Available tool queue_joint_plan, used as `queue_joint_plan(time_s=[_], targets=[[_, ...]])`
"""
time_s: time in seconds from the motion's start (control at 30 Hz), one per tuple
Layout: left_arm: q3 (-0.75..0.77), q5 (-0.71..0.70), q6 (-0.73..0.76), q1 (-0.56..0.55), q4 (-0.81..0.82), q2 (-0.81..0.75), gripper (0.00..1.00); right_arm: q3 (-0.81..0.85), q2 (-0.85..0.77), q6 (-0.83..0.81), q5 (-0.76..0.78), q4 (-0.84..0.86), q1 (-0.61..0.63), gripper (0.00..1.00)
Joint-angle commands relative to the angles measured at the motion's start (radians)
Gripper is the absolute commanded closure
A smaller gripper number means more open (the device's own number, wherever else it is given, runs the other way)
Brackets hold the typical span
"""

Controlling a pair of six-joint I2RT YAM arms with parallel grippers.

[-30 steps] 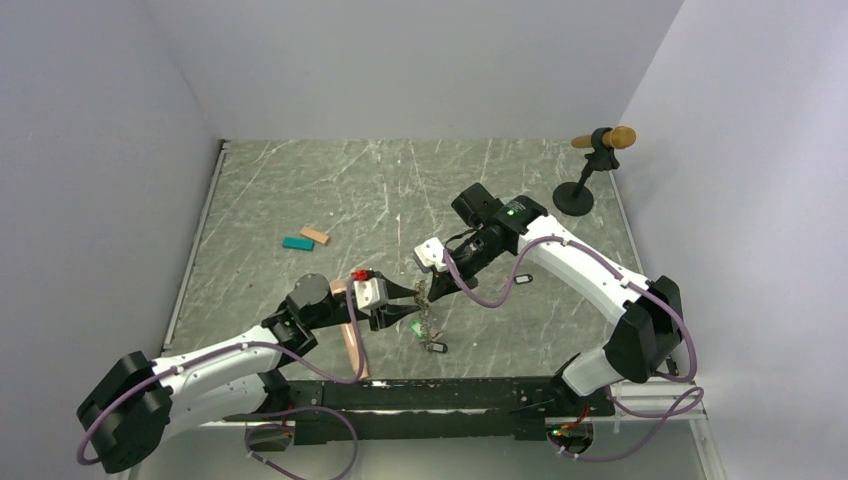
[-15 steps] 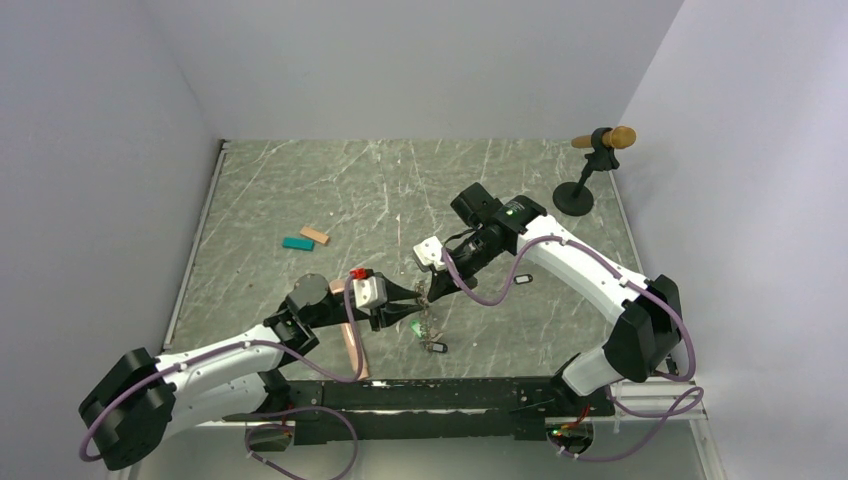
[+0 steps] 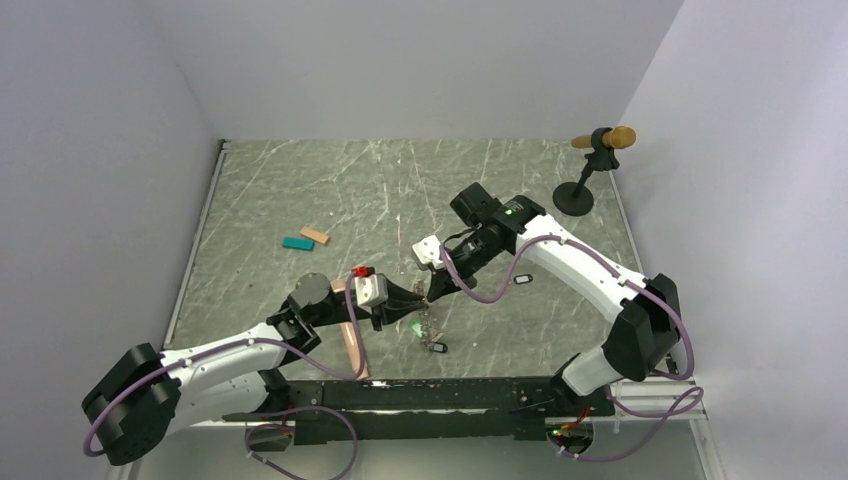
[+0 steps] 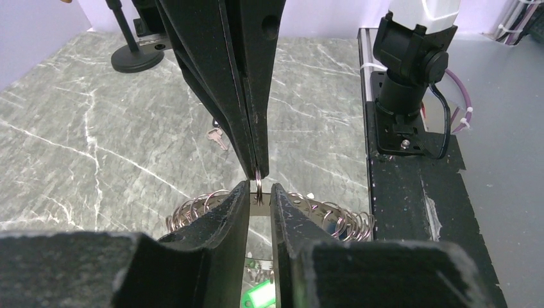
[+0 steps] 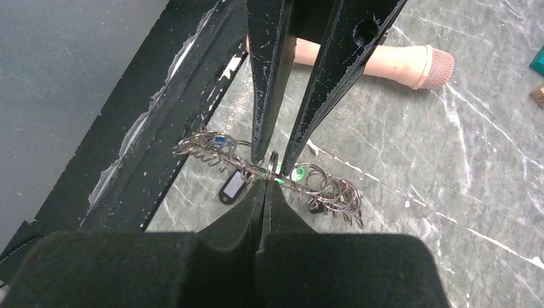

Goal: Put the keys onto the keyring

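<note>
The keyring is a metal band strung with many small split rings, hanging well above the table between both arms. My right gripper is shut on one upright split ring of the keyring. In the left wrist view its fingertips come down from above and pinch that ring. My left gripper has its jaws a narrow gap apart, one on each side of the ring, not clamping it. Keys hang from the loop: a green tag, a black-framed white tag. A silver key lies loose on the table.
A peach cylinder lies by the left arm near the black front rail. Teal and tan blocks sit at mid-left. A black stand with a peach-tipped rod is at the back right. Another tag lies under the right arm.
My left gripper has barely moved, but its jaws have narrowed around the pinched ring. The right gripper has stayed shut in place.
</note>
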Motion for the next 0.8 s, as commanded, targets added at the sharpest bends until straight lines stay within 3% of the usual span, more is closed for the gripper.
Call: queue_joint_plan(time_s=[0.0, 0.13, 0.23, 0.4, 0.77], targets=[[0.03, 0.007, -0.044, -0.006, 0.065, -0.005, 0.76, 0.017, -0.003, -0.003, -0.049, 0.029, -0.001, 1.0], [0.033, 0.015, -0.043, -0.006, 0.052, 0.0, 0.84, 0.018, -0.002, 0.0, -0.052, 0.029, 0.0, 1.0], [0.039, 0.019, -0.039, -0.007, 0.042, 0.007, 0.99, 0.02, -0.002, 0.003, -0.055, 0.029, 0.0, 1.0], [0.033, -0.02, -0.034, -0.01, 0.021, -0.006, 1.0, 0.033, 0.007, 0.016, -0.064, 0.017, -0.001, 0.99], [-0.127, -0.088, -0.028, -0.009, 0.201, -0.166, 1.0, 0.055, -0.023, -0.013, -0.161, -0.053, -0.062, 0.59]])
